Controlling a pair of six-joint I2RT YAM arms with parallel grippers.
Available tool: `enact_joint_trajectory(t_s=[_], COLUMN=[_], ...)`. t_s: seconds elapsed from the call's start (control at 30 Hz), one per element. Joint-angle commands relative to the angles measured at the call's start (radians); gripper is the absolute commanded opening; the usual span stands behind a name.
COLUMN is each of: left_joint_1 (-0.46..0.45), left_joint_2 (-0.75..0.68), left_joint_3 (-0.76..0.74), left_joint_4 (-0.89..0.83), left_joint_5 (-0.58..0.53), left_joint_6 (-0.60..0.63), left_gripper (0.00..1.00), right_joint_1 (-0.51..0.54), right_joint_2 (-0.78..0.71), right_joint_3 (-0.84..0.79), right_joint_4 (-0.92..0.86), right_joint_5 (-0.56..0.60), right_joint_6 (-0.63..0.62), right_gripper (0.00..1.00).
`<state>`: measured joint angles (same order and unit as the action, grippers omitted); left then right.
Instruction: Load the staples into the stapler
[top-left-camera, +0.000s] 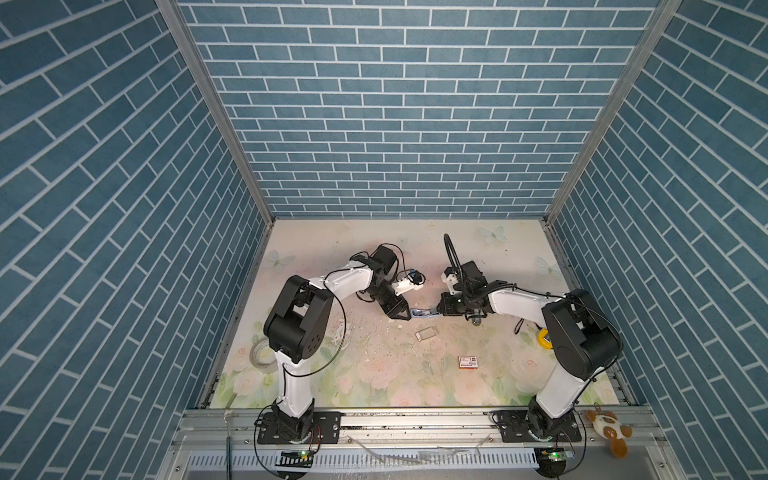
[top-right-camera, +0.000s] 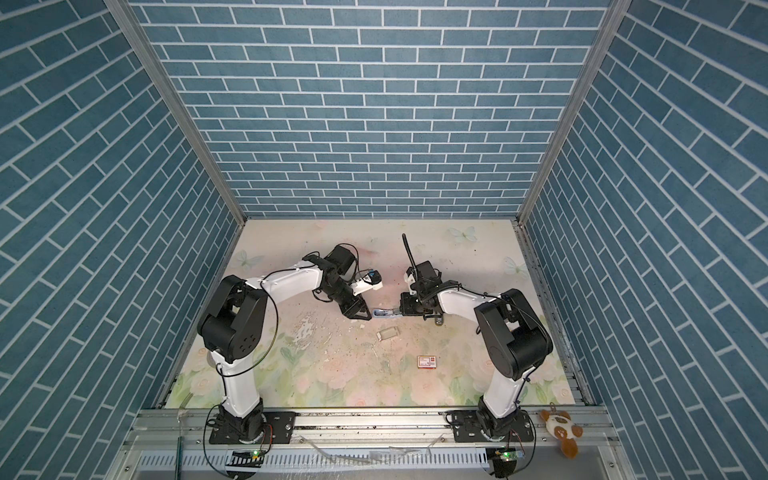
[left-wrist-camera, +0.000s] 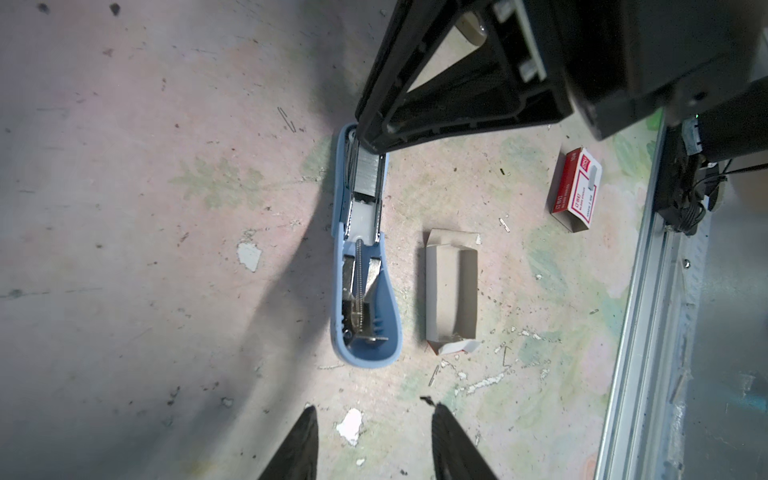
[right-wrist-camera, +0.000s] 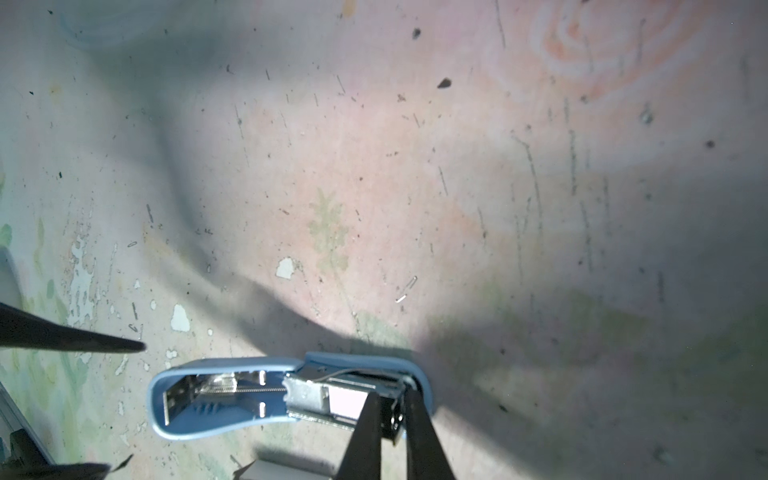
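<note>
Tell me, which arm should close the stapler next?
Left, probably: the left gripper, open and empty, hovers by the stapler's flipped-back lid; the right gripper is down at the staples at the other end.

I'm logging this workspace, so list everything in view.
stapler: one, blue, opened flat, mid-table
staples: one strip, silver, in the stapler's channel
tray: one, pale card, looks empty, beside the stapler
box: one, red and white, nearer the front edge
loose staples: several, silver, scattered
tape roll: one, pale, left table edge
yellow round thing: one, right table edge
plush toy: one, white and brown, front rail
table: one, floral
walls: three, blue brick
left claw: one, black, open, near the stapler's lid end
right claw: one, black, tips over the staples
</note>
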<state>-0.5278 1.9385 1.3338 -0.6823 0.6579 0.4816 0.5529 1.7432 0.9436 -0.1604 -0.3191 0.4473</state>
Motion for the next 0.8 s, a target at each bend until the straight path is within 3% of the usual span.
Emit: enact_joint_trajectory(t_s=[0.0,0.43,0.77], left_joint_1=[-0.021,-0.067,-0.080], left_joint_2=[0.015,0.048,0.040], left_joint_3=[0.018,0.034,0.021], left_joint_4=[0.000,0.056,0.098], left_joint_5=[-0.017,-0.092,-0.118], left_joint_6=[0.022,-0.006,-0.036], left_gripper=[0.44,0.28,0.25], right_joint_1=[-0.001,-0.002,-0.001], right_joint_2=[0.022,0.032,0.036], right_joint_3=[0.016,0.013,0.016], right_joint_4=[-0.024,-0.011,-0.014], right_joint_5=[0.003,-0.008,-0.018], right_joint_6=[-0.015,-0.010,-0.011], right_gripper=[0.13,0.11,0.11])
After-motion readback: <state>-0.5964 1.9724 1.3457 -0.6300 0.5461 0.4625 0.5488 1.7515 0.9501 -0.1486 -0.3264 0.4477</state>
